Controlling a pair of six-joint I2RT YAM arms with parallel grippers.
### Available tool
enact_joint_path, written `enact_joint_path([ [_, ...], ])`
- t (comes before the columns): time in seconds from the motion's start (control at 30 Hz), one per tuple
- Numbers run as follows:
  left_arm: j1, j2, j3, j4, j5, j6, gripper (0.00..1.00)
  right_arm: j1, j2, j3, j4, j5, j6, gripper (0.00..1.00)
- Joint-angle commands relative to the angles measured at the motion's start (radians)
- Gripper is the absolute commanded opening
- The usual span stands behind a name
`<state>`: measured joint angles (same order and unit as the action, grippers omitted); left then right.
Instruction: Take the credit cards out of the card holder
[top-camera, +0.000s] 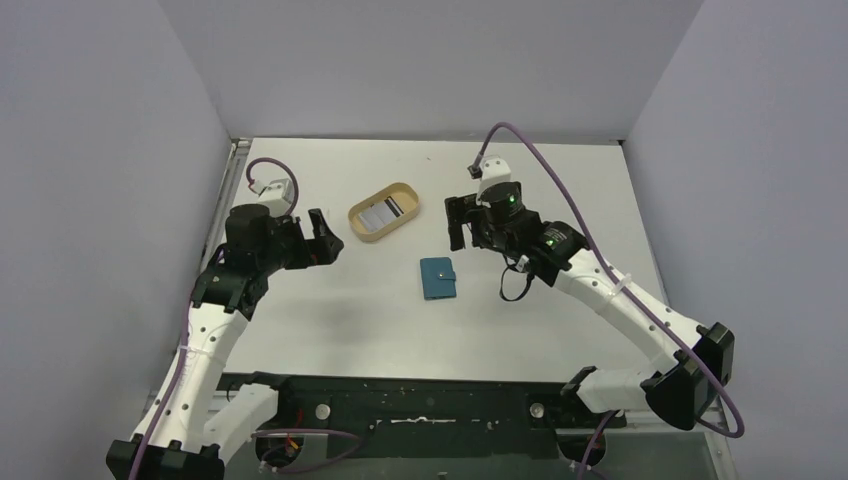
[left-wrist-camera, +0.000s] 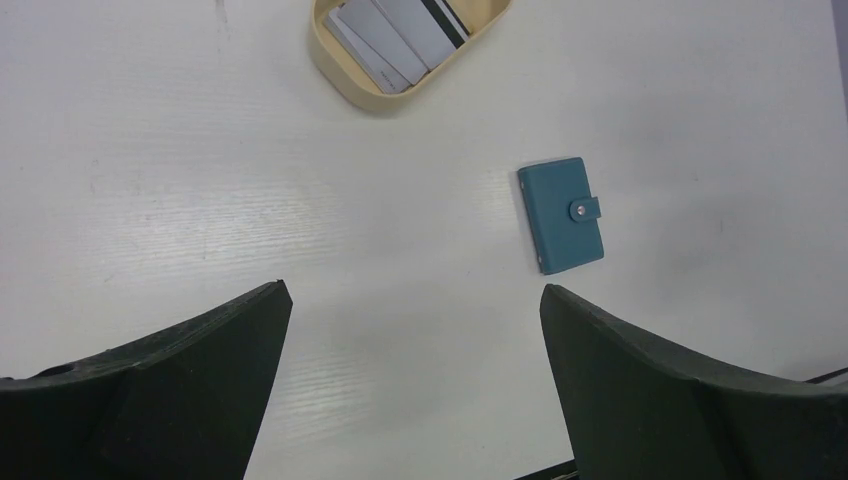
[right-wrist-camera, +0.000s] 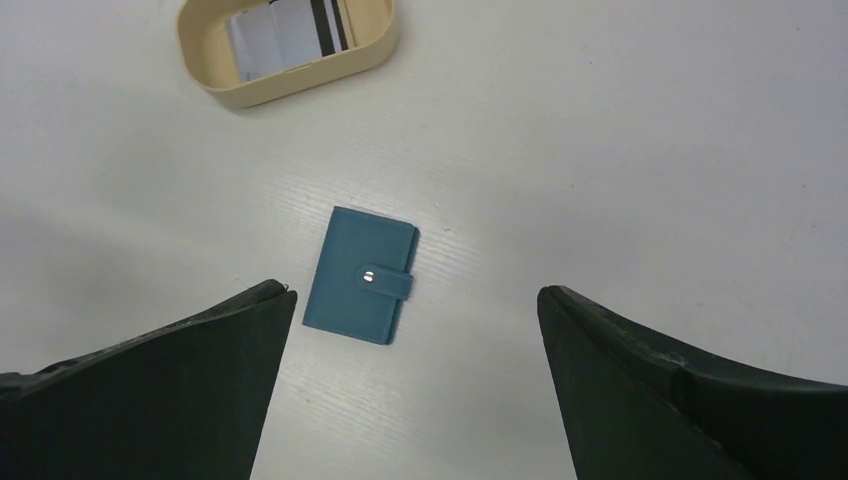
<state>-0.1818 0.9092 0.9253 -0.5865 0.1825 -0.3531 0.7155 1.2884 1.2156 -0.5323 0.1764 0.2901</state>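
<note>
Both grippers were spread wide and holding nothing. My left gripper (top-camera: 325, 235) hung just left of the oval tan tray (top-camera: 366, 236), and my right gripper (top-camera: 455, 223) hung above and slightly right of the small teal-blue folding card holder (top-camera: 438, 277). The card holder lay flat and shut on the white worktop (top-camera: 330, 310) between the two arms, clear of the tray. Its little snap tab (right-wrist-camera: 386, 283) was fastened and faced the right arm's side. Whitish-grey credit cards (right-wrist-camera: 285, 30) with dark stripes sat in the tray. I couldn't tell if any were inside the closed holder. I judged that unsnapping was the step in hand. Best to pin the spine edge with the left gripper, come in low with the right, pinch only the tab and peel upward rather than sideways, or the thin holder would skid.
</note>
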Motion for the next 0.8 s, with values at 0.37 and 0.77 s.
enact_joint_path([
  [0.37,0.000,0.043,-0.002,0.049,0.112,0.014,0.97,-0.042,0.110,-0.006,-0.042,-0.196,-0.203,1.00],
  [0.77,-0.133,0.161,-0.132,0.221,0.027,-0.172,0.91,-0.025,0.399,0.060,0.040,-0.236,-0.269,0.72],
])
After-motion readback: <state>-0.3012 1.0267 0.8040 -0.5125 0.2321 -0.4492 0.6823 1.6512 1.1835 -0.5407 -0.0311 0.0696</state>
